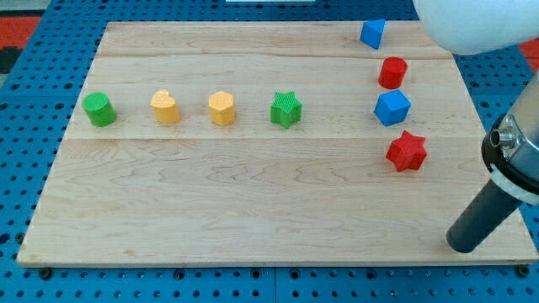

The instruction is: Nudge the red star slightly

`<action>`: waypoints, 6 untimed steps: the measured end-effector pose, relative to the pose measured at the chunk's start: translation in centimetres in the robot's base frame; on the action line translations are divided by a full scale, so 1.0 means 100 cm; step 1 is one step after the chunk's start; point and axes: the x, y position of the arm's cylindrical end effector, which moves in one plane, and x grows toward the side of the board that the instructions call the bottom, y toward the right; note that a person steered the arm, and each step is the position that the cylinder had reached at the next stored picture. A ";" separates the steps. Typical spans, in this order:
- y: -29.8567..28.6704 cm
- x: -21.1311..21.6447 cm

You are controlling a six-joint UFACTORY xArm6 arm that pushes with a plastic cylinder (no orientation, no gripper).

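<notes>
Red star (407,151): lies flat on the counter near the view's right edge, about halfway up the board, the lowest of a column of four blocks.
Blue block above it: a blue cube-like block (392,108) sits just above and slightly to the left of the red star, close but not touching as far as I can tell.
Red cylinder (392,72): stands above that blue block, a small gap between them.
Top blue block: a second blue block (372,34), wedge-like in shape, sits near the top edge of the board, left of the red cylinder.
Green star (286,109): near the middle of the board, the right end of a row of four.
Yellow blocks: a yellow hexagon-like block (222,108) is left of the green star, and a yellow heart (166,107) is left of that.
Green cylinder (99,109): the row's left end, near the board's left edge.
My tip (462,245): rests on the counter near the bottom right corner, below and to the right of the red star, well apart from it and touching no block.
End effector: a plain dark rod slanting up to the right; it has nothing that spreads or pinches, so no such state can be told.
Counter (253,202): a pale wooden board lying on a blue pegboard (25,126).
</notes>
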 end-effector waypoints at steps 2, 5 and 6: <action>0.014 0.000; 0.067 -0.109; 0.018 -0.142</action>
